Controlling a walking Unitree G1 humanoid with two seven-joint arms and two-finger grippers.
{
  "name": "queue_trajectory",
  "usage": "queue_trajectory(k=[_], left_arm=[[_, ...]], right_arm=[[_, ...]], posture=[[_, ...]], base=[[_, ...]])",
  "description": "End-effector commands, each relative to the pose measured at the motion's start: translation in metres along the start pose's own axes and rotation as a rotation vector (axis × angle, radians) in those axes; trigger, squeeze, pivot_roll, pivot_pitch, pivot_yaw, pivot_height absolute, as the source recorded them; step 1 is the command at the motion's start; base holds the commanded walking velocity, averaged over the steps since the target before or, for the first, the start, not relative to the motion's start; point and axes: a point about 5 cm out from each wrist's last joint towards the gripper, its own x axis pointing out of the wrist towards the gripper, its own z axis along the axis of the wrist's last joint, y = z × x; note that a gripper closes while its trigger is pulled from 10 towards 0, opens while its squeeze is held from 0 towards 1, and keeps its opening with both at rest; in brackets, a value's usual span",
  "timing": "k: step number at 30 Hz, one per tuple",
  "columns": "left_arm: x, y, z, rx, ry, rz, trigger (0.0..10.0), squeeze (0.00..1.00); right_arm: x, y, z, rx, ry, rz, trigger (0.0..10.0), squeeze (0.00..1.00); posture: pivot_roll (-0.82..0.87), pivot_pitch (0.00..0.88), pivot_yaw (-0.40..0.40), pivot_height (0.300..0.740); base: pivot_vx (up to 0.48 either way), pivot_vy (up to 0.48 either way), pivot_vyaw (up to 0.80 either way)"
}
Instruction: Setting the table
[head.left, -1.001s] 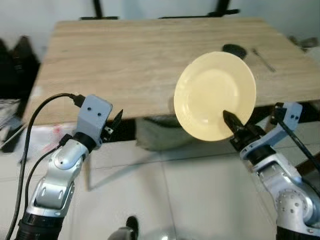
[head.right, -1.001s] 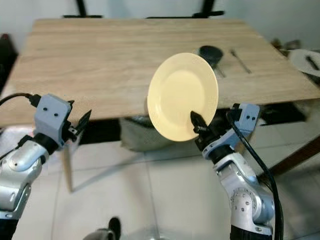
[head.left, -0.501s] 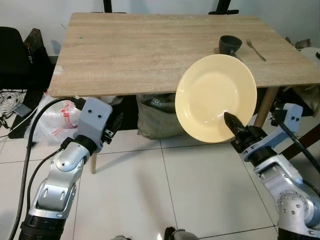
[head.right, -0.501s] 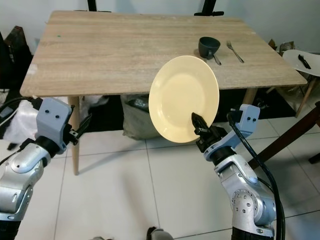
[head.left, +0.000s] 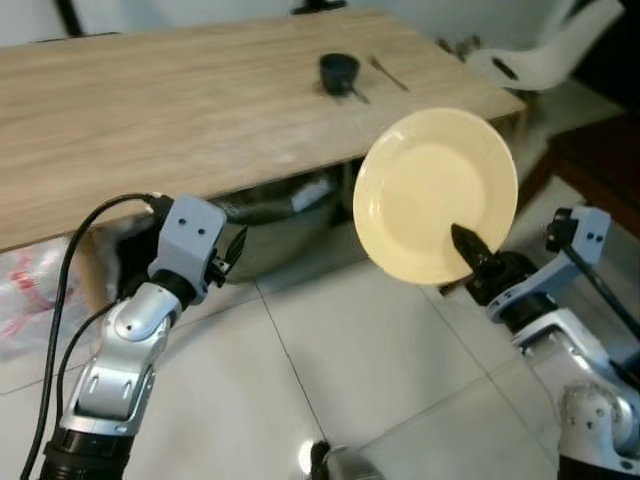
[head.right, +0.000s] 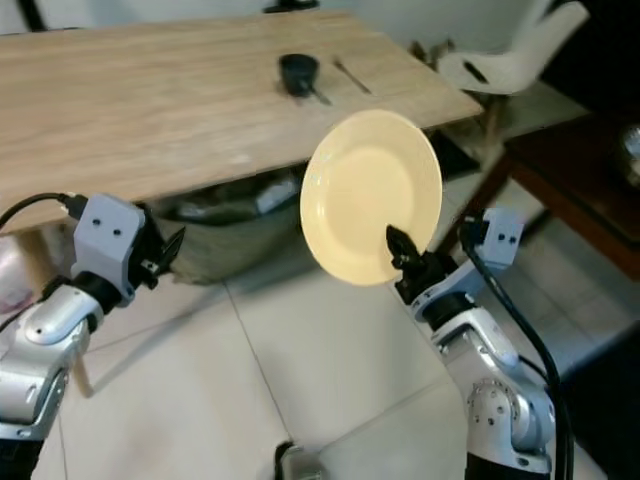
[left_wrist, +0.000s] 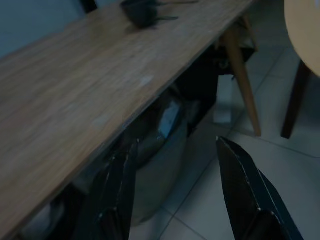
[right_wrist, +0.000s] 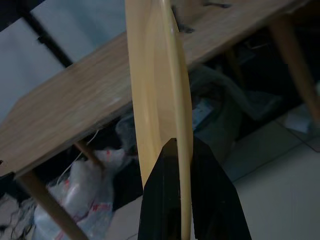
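Note:
My right gripper (head.left: 468, 249) is shut on the lower rim of a pale yellow plate (head.left: 435, 193), which stands upright on edge in the air in front of the wooden table (head.left: 150, 100). The right wrist view shows the plate (right_wrist: 157, 75) edge-on between the two black fingers (right_wrist: 167, 200). A dark bowl (head.left: 339, 72) and a fork (head.left: 385, 72) sit near the table's far right corner. My left gripper (left_wrist: 180, 200) is open and holds nothing, hanging over the floor below the table's near edge.
A white chair (head.left: 545, 50) stands at the far right, and a dark wooden piece of furniture (head.right: 590, 190) at the right. A bag and clutter (head.left: 280, 215) lie under the table. White tiled floor (head.left: 330, 370) lies under my arms.
The whole view has swung: the table now slants off to the left and the white chair has come in. The plate stays in my right gripper, and both arms have swung with the view.

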Motion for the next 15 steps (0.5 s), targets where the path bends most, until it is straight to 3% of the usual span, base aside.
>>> queue_trajectory(k=[1,15], left_arm=[[-0.0007,-0.0023,-0.0027,0.007,0.017,-0.007,10.0,0.0],[-0.0005,-0.0046,-0.0017,-0.003,0.006,-0.01,10.0,0.0]], right_arm=[[-0.0023,-0.0023,0.0023,0.001,-0.008,-0.008,10.0,0.0],[-0.0019,-0.0026,0.004,0.005,-0.015,-0.014,10.0,0.0]], posture=[[-0.1,0.054,0.03,0.74],[-0.1,0.057,0.03,0.74]], base=[[0.0,0.0,-0.8],[0.0,0.0,-0.8]])
